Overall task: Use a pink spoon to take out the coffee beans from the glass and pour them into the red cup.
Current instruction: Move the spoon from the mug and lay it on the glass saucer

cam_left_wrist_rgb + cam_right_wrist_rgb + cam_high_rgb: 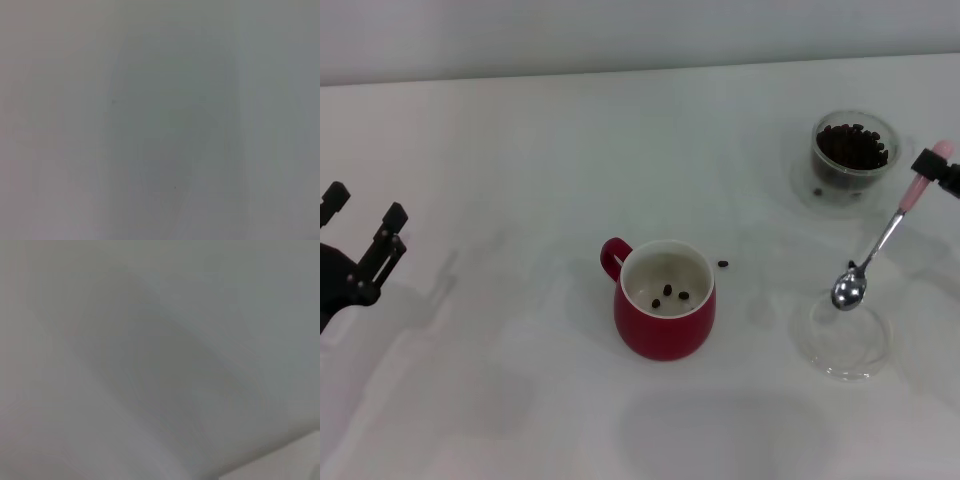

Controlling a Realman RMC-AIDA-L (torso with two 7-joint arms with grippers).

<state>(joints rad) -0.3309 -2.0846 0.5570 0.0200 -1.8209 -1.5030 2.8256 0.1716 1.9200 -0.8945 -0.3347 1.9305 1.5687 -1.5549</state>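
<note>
The red cup stands in the middle of the table with three coffee beans on its white inside. The glass at the back right holds many dark beans. My right gripper, at the right edge, is shut on the pink handle end of the pink spoon. The spoon hangs slanted, its metal bowl over the far rim of a shallow clear dish. The spoon bowl looks empty. My left gripper is open and empty at the far left.
One loose bean lies on the white table just right of the red cup. Another lies at the glass's base. Both wrist views show mostly blank grey wall.
</note>
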